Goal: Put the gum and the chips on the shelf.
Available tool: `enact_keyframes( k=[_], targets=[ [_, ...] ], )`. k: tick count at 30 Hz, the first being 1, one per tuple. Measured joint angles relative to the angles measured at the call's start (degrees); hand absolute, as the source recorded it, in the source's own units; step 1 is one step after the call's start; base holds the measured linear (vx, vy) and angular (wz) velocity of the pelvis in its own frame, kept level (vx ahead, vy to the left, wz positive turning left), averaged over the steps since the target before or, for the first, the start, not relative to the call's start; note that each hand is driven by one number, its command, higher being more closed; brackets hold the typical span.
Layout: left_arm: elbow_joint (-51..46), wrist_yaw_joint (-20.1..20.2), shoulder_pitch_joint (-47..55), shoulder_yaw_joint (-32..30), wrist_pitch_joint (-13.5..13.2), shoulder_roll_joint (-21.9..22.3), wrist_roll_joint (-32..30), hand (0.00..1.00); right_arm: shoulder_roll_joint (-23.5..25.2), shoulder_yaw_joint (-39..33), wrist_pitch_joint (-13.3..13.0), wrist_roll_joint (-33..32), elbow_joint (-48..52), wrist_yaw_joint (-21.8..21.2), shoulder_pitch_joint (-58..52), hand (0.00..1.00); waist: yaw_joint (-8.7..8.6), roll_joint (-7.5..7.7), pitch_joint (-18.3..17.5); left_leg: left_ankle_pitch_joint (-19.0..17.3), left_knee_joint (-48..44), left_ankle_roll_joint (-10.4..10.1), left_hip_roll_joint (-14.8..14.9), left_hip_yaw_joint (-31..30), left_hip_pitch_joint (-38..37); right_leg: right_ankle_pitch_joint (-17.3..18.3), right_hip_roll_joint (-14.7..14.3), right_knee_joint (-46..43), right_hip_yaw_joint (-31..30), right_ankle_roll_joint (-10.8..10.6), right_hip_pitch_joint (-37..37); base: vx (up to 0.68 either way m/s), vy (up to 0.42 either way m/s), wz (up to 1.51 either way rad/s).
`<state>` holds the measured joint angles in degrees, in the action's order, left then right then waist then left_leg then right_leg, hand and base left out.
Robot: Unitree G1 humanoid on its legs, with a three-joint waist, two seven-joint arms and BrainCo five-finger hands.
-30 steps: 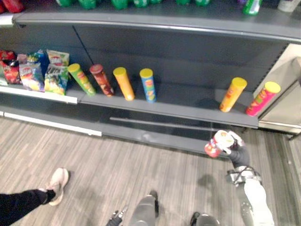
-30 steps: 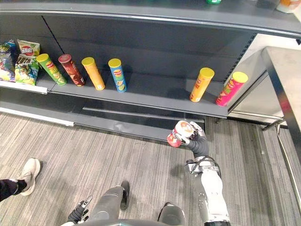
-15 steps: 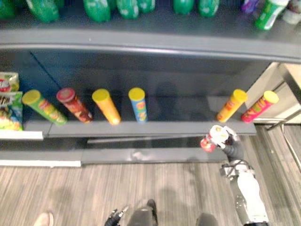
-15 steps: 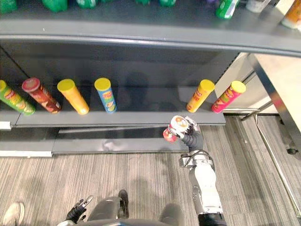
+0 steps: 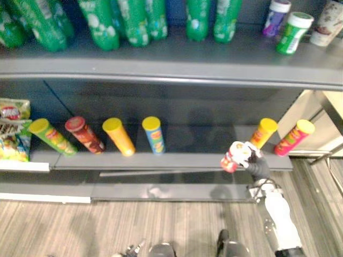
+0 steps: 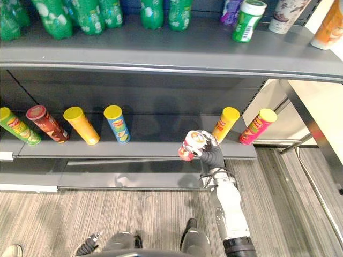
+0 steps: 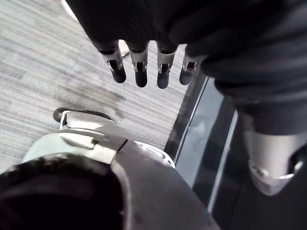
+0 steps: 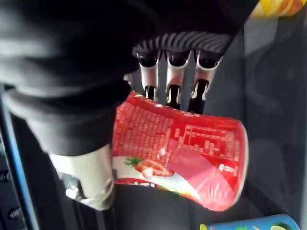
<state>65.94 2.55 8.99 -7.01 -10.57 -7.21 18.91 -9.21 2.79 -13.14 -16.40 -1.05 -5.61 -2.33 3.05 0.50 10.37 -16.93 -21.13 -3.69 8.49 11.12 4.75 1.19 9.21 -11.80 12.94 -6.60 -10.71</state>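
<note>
My right hand (image 5: 258, 164) is shut on a red gum tub (image 5: 235, 156) with a white lid, fingers (image 8: 173, 90) curled over its side (image 8: 192, 155). The tub is tilted, lid toward me, at the front edge of the lower shelf (image 5: 187, 159), in the gap between the blue can (image 5: 154, 134) and the orange can (image 5: 262, 132). My left hand (image 7: 139, 67) hangs low over the floor with straight fingers and holds nothing. A green tub with a white lid (image 5: 292, 32) stands on the upper shelf (image 5: 177, 61) at the right.
On the lower shelf, green (image 5: 48, 136), dark red (image 5: 83, 134) and yellow-orange (image 5: 118, 136) cans stand left of the blue one, a pink can (image 5: 293, 137) at the far right. Snack bags (image 5: 12, 131) lie far left. Green bottles (image 5: 134, 19) line the upper shelf.
The camera has come closer and tipped up, bringing the upper shelf into sight. My right hand has carried the red tub up and a little left, to the lower shelf's edge.
</note>
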Motion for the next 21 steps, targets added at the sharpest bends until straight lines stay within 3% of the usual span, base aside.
enact_keyframes(
  k=[7, 17, 21],
  targets=[
    [0.2, -0.1, -0.1, -1.9, 0.7, 0.5, -2.2, 0.0, 0.0, 1.2, 0.1, -0.5, 0.0, -1.1, -0.2, 1.0, -0.54, -0.26, -0.4, 6.8, 11.7, -3.1, 1.4, -0.3, -3.6, -5.6, -4.6, 11.6, 1.4, 3.4, 3.8, 0.07, -0.134, 0.01],
    [0.1, -0.2, -0.3, -2.0, 1.2, 0.5, -4.2, 0.0, -0.1, 2.5, 0.9, 0.2, -0.1, -1.3, -2.3, 1.0, -0.88, -0.63, -2.5, 7.3, 15.2, -3.3, 0.3, 2.5, -6.3, -9.0, -4.8, 17.9, -0.8, 3.0, 6.3, 0.05, 0.016, -0.12],
    [0.2, -0.1, -0.4, -1.8, 1.2, 0.3, -6.4, 0.0, -2.5, 7.2, 1.6, 0.1, 0.0, -3.0, -2.1, 1.0, -1.07, -0.56, -2.8, 7.3, 16.2, -3.2, -0.1, 3.0, -7.7, -9.1, -4.7, 17.9, -1.2, 2.9, 7.1, 0.0, 0.022, -0.06]
  ],
)
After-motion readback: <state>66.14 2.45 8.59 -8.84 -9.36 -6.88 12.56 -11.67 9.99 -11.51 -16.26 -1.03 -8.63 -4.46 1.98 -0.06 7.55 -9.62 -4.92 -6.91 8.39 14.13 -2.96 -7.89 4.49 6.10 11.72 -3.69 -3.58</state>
